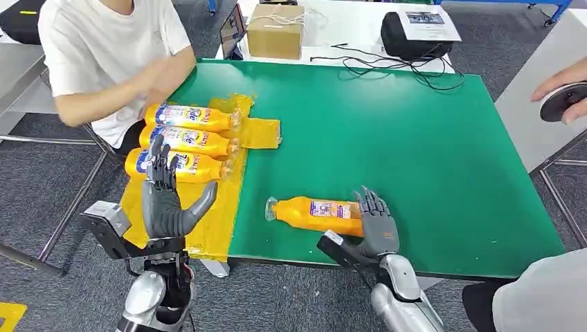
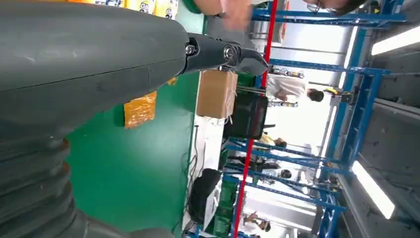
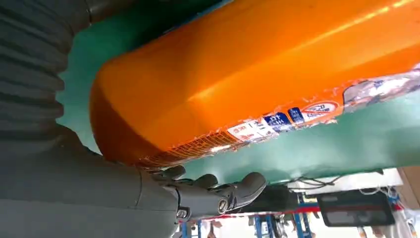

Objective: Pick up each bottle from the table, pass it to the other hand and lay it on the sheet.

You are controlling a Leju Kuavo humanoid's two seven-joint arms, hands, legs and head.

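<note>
Right robot hand (image 1: pixel 377 225) is open beside the orange plastic bottle (image 1: pixel 315 213) lying near the green tabletop's (image 1: pixel 415 152) front edge; left robot hand (image 1: pixel 166 200) is hovering released.

The right hand (image 1: pixel 377 225) holds its fingers (image 1: pixel 370 204) open at the base of the lying bottle (image 1: pixel 315 212); the left hand (image 1: pixel 166 200) hovers, fingers spread.
</note>
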